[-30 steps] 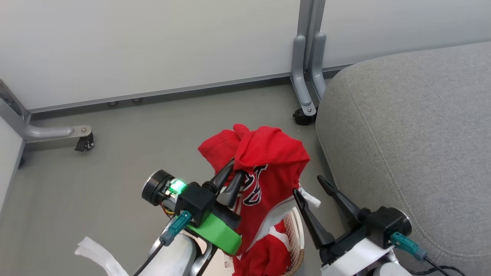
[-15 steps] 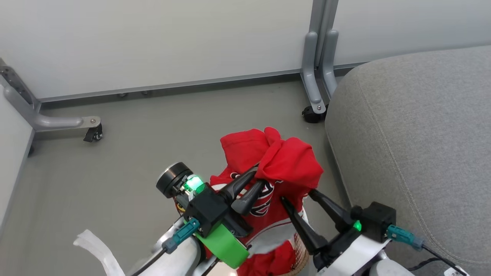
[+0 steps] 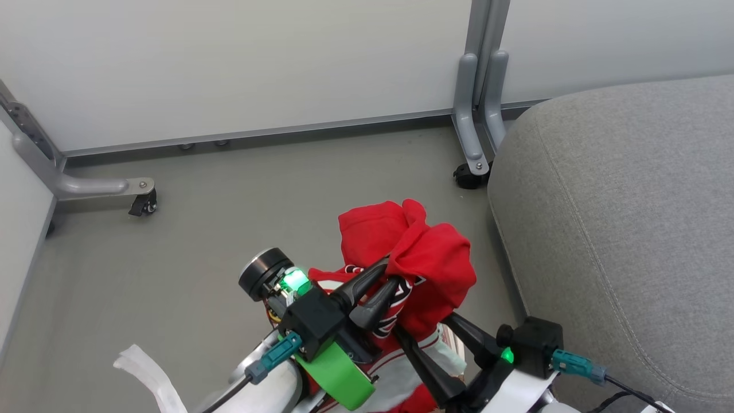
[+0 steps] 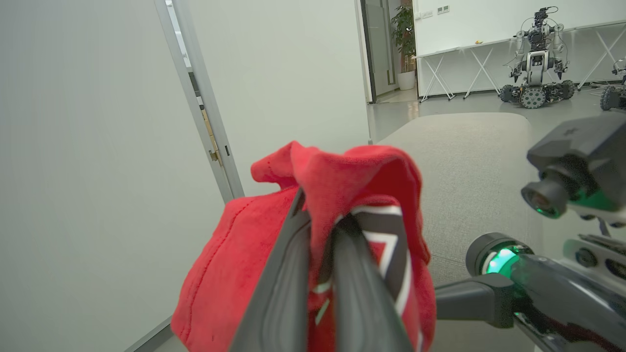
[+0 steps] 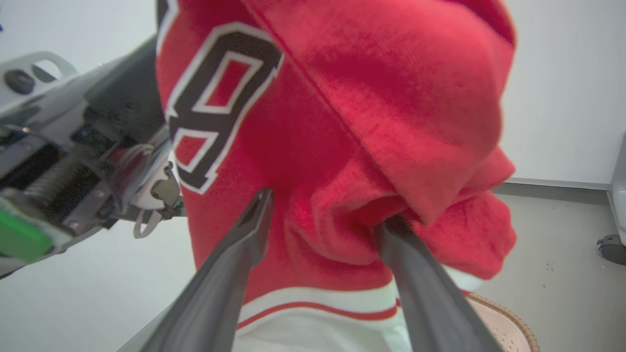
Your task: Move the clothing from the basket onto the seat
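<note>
Our left gripper [image 3: 390, 271] is clamped shut on a fold of the clothing [image 3: 436, 258], which hangs above the basket [image 5: 503, 318], just beside the seat [image 3: 619, 201]. Our right gripper [image 3: 423, 324] gapes wide at the hanging cloth, gripping nothing. We think the thin pinch could slip, or the trailing hem could snag the basket.

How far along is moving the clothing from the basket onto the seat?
Done: the left gripper is shut on the clothing, raised above the basket. In hand: it hangs beside the seat; the right gripper, open, rests against it. Left: carrying it over the seat and releasing; none lies on the seat's visible part.
</note>
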